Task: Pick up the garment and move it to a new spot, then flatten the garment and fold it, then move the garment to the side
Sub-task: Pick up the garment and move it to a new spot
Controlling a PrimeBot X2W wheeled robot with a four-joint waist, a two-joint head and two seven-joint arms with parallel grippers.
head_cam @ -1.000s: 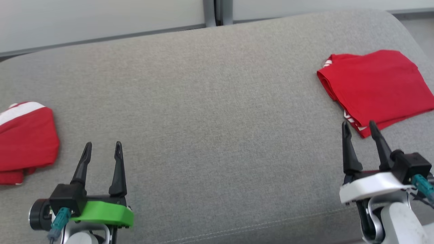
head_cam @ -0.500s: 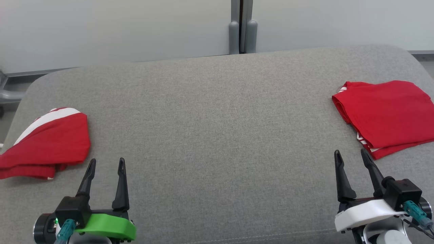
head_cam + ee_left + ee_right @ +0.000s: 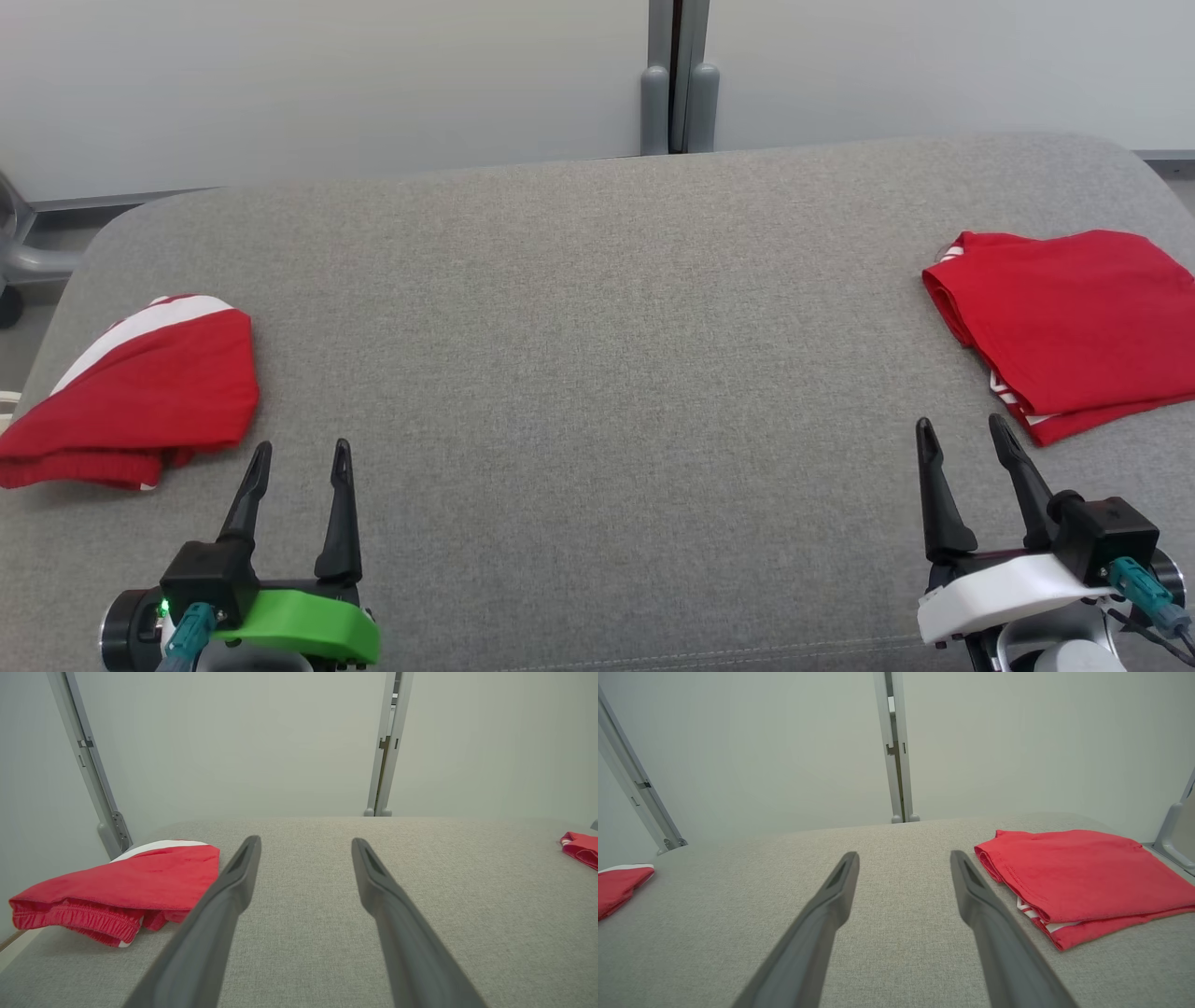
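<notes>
Both tools are released and carry nothing. The left tool (image 3: pixel 303 448) and right tool (image 3: pixel 961 423) hover low over the near edge of the grey padded desk (image 3: pixel 597 327), jaws apart, fingers pointing toward the wall. There are two red pieces. The bunched garment (image 3: pixel 140 392), w/ a white stripe and elastic band, lies at the desk's far left, just beside the left tool's outer finger but not touching it. The folded garment (image 3: pixel 1074 317) lies flat at the far right, its near corner close to the right tool's tips, also apart. The middle of the desk is bare. My guess: the folded one is done and parked, and the bunched one is next, so pick-up hasn't begun.

Risks from here:
- The bunched garment sits right at the desk's left edge, so a sideways nudge instead of a clean pinch could push it over.
- It's layered, so a shallow pinch may catch the top ply only; it would then lift lopsided and drop twisted, making flattening harder.
- The padding is soft, so coming down too hard may dig the tips in and drag the upholstery.
- If the right tool swings out or fwd carelessly, it could snag the folded garment's corner and undo that fold.
- The two pieces are the same colour, so target mix-up is possible.
</notes>
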